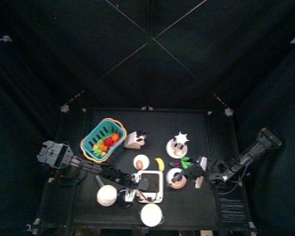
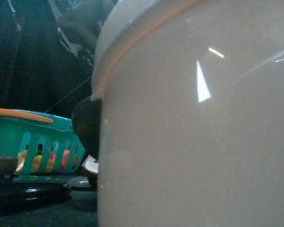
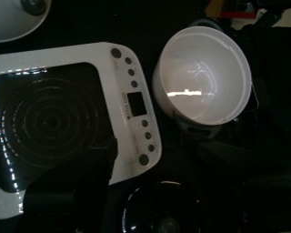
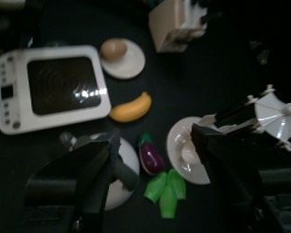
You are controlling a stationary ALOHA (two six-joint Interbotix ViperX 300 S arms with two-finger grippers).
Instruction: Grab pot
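The white pot [image 3: 209,77] lies open next to the control side of a white cooktop [image 3: 63,109] in the left wrist view. In the top view the pot [image 1: 175,179] is below the cooktop [image 1: 145,191]. My left gripper [image 1: 140,173] hovers over the cooktop and pot; a black jaw shows against the white cooktop. My right gripper [image 4: 160,182] is open and empty, right of the pot in the top view [image 1: 218,171]. It hangs above an eggplant [image 4: 152,155], a green vegetable [image 4: 167,193] and a white plate [image 4: 191,146].
A big white vessel [image 2: 192,115] at the table's front edge [image 1: 151,215] fills the front view. A teal basket [image 1: 103,138] stands at the back left. A banana [image 4: 132,107], a knobbed white lid [image 4: 121,56] and a white star-shaped stand [image 4: 275,114] lie around.
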